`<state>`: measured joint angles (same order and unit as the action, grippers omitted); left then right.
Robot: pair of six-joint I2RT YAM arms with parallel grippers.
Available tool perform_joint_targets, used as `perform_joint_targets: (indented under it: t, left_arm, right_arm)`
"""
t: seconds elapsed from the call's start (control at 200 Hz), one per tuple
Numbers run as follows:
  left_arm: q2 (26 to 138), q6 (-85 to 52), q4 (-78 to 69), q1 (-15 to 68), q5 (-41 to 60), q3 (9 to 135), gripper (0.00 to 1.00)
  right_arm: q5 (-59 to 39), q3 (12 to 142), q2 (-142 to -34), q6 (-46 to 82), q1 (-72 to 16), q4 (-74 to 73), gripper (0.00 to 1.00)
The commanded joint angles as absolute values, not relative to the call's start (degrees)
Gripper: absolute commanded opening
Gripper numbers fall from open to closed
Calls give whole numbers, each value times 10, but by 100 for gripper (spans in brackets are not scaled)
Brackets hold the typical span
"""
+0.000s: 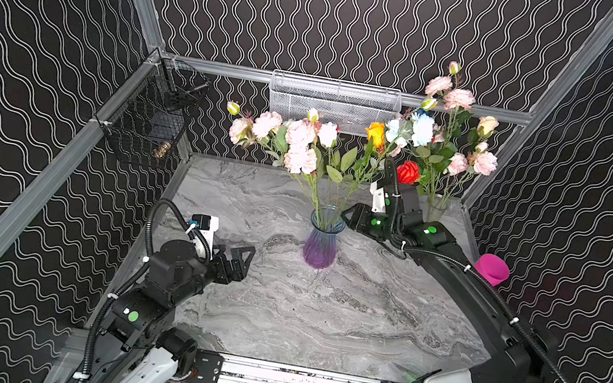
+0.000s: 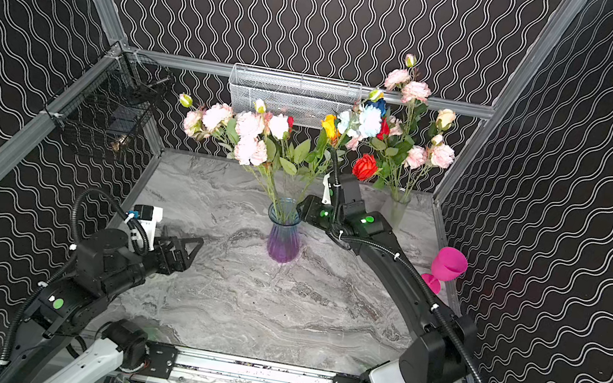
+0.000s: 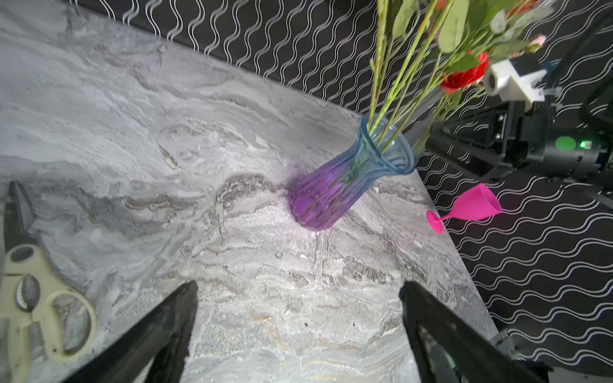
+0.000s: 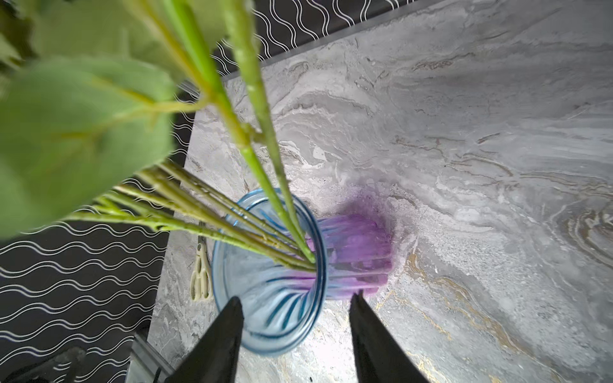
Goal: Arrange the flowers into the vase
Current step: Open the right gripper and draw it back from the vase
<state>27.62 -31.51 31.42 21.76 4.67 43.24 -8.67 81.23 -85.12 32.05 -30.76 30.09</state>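
Two tools gape empty: left tool over table, right tool by vase rim.

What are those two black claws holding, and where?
Nothing. The left gripper is open over the marble table; the right gripper is open at the rim of the blue-and-purple glass vase, clear of the green stems.

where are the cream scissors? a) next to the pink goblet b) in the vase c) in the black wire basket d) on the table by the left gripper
d: the cream scissors lie flat on the marble table right beside the open left gripper.
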Motion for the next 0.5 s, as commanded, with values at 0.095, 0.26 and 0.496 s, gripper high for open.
perform_joint_targets:
  t: [0.095, 0.26, 0.496]
  left_arm:
    - [264, -266, 340, 217, 25, 462, 99]
    - [261, -220, 408, 218, 7, 518, 99]
    - [287, -219, 471, 217, -5, 551, 99]
  right_arm:
    - [-82, 800, -803, 302, -309, 364, 60]
    - [-39, 784, -744, 290, -310, 388, 63]
    - [25, 723, -625, 264, -310, 401, 68]
